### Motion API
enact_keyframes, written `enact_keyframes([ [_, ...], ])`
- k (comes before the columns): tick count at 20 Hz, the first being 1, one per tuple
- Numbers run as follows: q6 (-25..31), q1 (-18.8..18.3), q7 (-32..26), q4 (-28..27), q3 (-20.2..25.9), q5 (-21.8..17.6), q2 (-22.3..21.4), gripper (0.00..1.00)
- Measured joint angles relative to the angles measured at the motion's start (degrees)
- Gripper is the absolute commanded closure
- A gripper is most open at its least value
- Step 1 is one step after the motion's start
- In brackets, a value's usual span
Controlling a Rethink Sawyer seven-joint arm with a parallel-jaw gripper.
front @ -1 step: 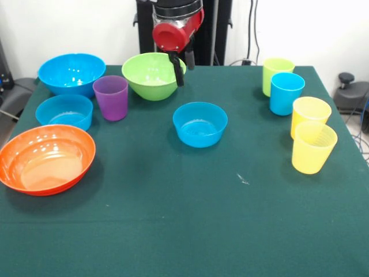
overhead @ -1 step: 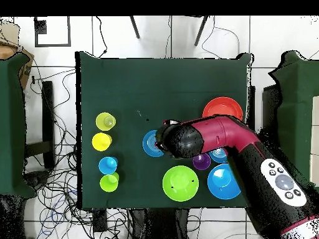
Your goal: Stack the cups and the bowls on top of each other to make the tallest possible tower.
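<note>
Near edge: bare green surface (front @ -1 step: 173, 231); nothing stacked anywhere, no tower begun.
Near left: wide orange bowl (front @ -1 step: 46, 158), upright, alone by the surface's left edge.
Near right: two yellow cups (front @ -1 step: 313, 147), upright, touching or nearly so, one just behind the other.
Centre: small blue bowl (front @ -1 step: 200, 123), upright, standing clear of everything else; in the overhead view it lies partly under the arm's head (overhead @ -1 step: 151, 143).
Mid left: second small blue bowl (front @ -1 step: 64, 111); purple cup (front @ -1 step: 110, 97) just beside it, upright.
Mid right: blue cup (front @ -1 step: 286, 93) with lime green cup (front @ -1 step: 276, 71) close behind.
Far left: large blue bowl (front @ -1 step: 71, 73).
Far centre: lime green bowl (front @ -1 step: 153, 75), the hand in front of its right rim.
Hand (front @ -1 step: 182, 68): hanging above the surface, empty; two dark fingers (front @ -1 step: 177, 72) point down with a small gap between them, so judged slightly apart, gripping nothing.
Key relation: the centre blue bowl lies about as far from the camera as the hand and a little to its right in the front view, below it; round, so no long axis to align.
Judgement: a rim grasp on that bowl looks the likeliest first pick; progress nil.
</note>
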Motion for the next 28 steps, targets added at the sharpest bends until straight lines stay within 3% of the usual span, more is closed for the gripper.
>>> enact_keyframes([
  [9,-13.03,2.30,2.12,0.01,-2.45,-0.06,-1.73,0.00],
  [18,-17.51,5.09,4.54,0.00,-6.67,-0.03,-3.78,0.00],
  [28,-19.96,11.23,14.03,-0.67,-16.14,0.38,-6.36,0.00],
])
